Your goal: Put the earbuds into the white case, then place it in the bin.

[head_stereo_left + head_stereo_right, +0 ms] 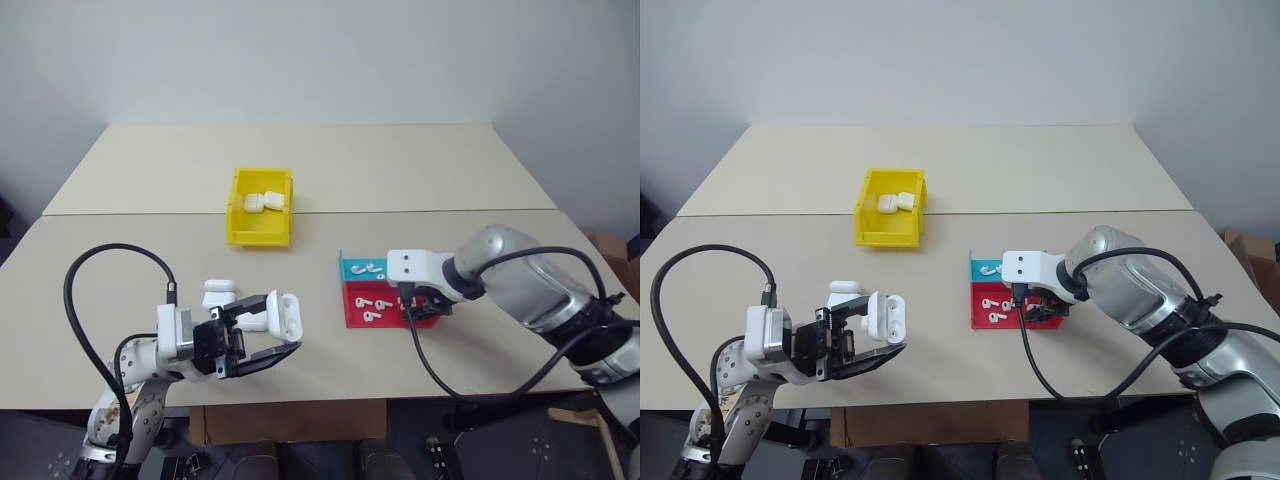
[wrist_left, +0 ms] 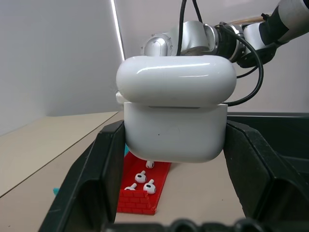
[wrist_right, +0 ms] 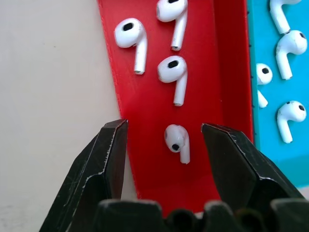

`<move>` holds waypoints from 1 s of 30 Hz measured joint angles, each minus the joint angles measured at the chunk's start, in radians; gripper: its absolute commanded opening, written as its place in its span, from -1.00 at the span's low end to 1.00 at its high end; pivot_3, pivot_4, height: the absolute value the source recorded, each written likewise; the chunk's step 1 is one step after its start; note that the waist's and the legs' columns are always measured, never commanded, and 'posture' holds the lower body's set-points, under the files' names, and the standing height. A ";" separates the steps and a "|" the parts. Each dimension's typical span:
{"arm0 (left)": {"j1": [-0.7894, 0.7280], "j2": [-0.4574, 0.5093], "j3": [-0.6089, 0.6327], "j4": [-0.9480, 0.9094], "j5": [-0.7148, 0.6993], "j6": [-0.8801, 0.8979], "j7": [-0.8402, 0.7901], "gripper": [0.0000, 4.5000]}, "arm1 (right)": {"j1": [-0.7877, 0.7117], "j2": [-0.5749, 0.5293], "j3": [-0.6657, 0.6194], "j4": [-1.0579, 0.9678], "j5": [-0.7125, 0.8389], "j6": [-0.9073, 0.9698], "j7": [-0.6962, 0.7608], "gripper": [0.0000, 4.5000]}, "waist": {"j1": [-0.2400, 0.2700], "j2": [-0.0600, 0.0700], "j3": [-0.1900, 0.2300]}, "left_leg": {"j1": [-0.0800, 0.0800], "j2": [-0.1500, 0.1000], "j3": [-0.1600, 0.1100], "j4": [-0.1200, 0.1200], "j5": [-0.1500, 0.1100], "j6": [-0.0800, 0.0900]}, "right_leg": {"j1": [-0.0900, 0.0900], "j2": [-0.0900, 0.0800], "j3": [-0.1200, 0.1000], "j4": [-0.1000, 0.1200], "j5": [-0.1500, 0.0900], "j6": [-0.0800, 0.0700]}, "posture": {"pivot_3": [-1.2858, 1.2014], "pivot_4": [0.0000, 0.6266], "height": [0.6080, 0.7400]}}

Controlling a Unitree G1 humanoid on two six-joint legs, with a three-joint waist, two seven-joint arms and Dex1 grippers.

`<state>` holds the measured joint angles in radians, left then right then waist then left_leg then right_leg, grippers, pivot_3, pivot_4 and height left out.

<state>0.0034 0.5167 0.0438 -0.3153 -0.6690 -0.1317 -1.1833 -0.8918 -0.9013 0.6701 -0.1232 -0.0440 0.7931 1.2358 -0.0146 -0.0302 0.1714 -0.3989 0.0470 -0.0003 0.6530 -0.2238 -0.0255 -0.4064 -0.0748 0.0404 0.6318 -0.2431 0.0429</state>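
Over red tray (image 3: 145,111): R gripper (image 3: 164,140) jaws open, straddling one earbud (image 3: 177,141). L gripper (image 1: 262,335) clamped on white case (image 1: 283,316), lid up, held above table front-left. Step: earbud pick. Next: drop, close on stem, carry to case. Bin (image 1: 238,215) beyond, far side.

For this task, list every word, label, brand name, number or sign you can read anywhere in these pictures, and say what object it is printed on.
None can be read.
white case: plain, no marking.
earbuds: no print, only dark sensor spots.
red tray, blue tray, yellow bin: no labels showing.
table: bare of writing.
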 measured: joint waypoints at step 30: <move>0.044 0.000 0.015 -0.003 0.003 -0.001 -0.021 0.24 | -0.069 0.147 -0.011 0.182 -0.144 -0.147 0.087 0.29 | -0.001 0.000 0.000 | 0.000 0.000 0.000 0.000 0.000 0.000 | 0.000 0.000 0.000 0.001 0.000 0.000 | 0.03 -0.52 1.00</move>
<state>0.0472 0.5165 0.0591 -0.3186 -0.6659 -0.1322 -1.2042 -0.9610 -0.7540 0.6591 0.0592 -0.1884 0.6465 1.3231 -0.0156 -0.0299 0.1715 -0.3988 0.0472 -0.0003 0.6530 -0.2238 -0.0255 -0.4064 -0.0745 0.0404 0.6323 -0.2430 0.0428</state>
